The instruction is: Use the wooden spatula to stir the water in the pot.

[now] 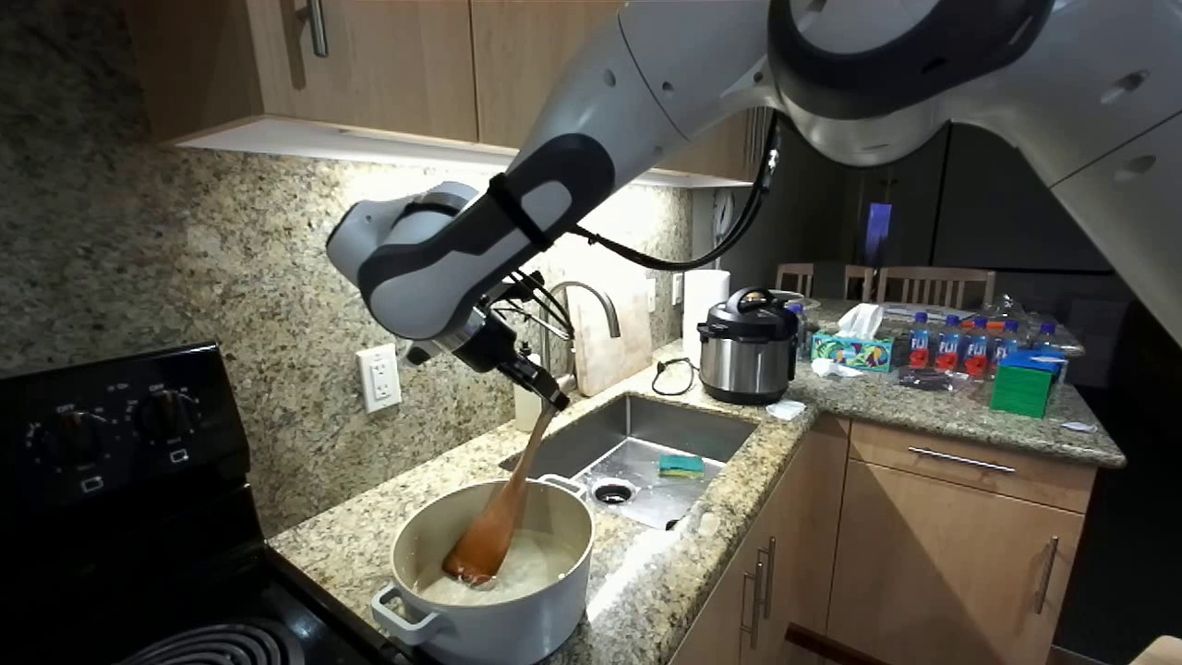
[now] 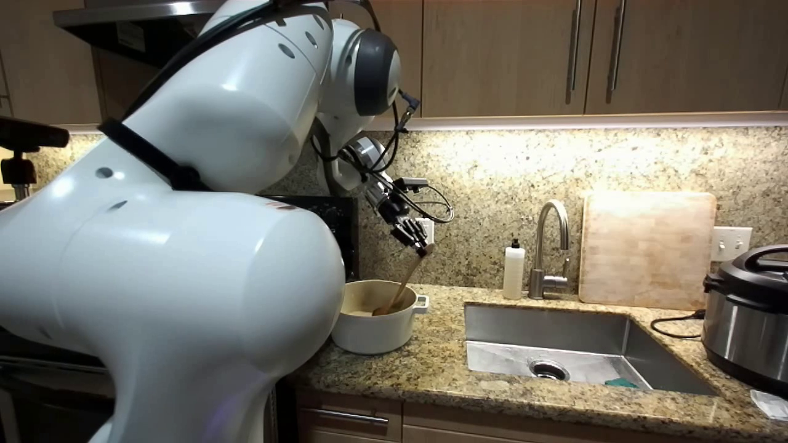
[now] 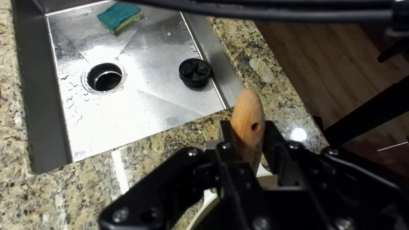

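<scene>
The wooden spatula (image 1: 499, 522) leans into the pot (image 1: 522, 628), its brown blade low inside and its lower edge in the water (image 1: 540, 563). My gripper (image 1: 554, 395) is shut on the upper handle, above the pot's rim. In the wrist view the gripper (image 3: 248, 129) pinches the handle (image 3: 247, 111) between both fingers, and the rounded end with its small hole sticks out past them. There, only part of the pot's rim (image 3: 204, 207) shows under the fingers. An exterior view also shows the tilted spatula (image 2: 403, 286) inside the cream pot (image 2: 375, 335), below the gripper (image 2: 422, 248).
Beside the pot is the steel sink (image 1: 572, 454) with a green sponge (image 3: 118, 16) and a black drain stopper (image 3: 195, 72). A curved faucet (image 2: 548, 246), a soap bottle (image 2: 514, 271) and a cutting board (image 2: 646, 249) stand behind it. The black stove (image 1: 120, 443) adjoins the counter.
</scene>
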`<move>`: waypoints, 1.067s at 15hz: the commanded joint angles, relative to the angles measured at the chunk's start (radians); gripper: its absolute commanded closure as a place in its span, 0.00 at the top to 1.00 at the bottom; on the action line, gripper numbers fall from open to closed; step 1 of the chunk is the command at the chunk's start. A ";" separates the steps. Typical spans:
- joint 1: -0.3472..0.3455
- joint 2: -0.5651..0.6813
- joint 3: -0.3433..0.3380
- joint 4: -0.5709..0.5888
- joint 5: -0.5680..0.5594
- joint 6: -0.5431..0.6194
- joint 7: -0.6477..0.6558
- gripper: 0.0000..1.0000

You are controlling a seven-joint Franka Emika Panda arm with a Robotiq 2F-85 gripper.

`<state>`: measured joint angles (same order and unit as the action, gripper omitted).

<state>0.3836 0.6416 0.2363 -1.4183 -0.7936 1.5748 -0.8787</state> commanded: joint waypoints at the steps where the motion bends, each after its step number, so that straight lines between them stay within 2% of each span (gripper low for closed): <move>1: -0.014 -0.073 -0.008 -0.073 0.008 -0.013 0.049 0.07; 4: -0.012 -0.119 -0.017 -0.114 -0.005 -0.057 0.072 0.07; 8: -0.006 -0.165 -0.007 -0.158 -0.028 -0.138 0.028 0.07; 12: 0.011 -0.142 0.019 -0.159 -0.055 -0.183 -0.029 0.07; 16: 0.020 -0.094 0.050 -0.142 -0.082 -0.147 -0.115 0.07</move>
<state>0.4012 0.5311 0.2650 -1.5580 -0.8373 1.4160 -0.9207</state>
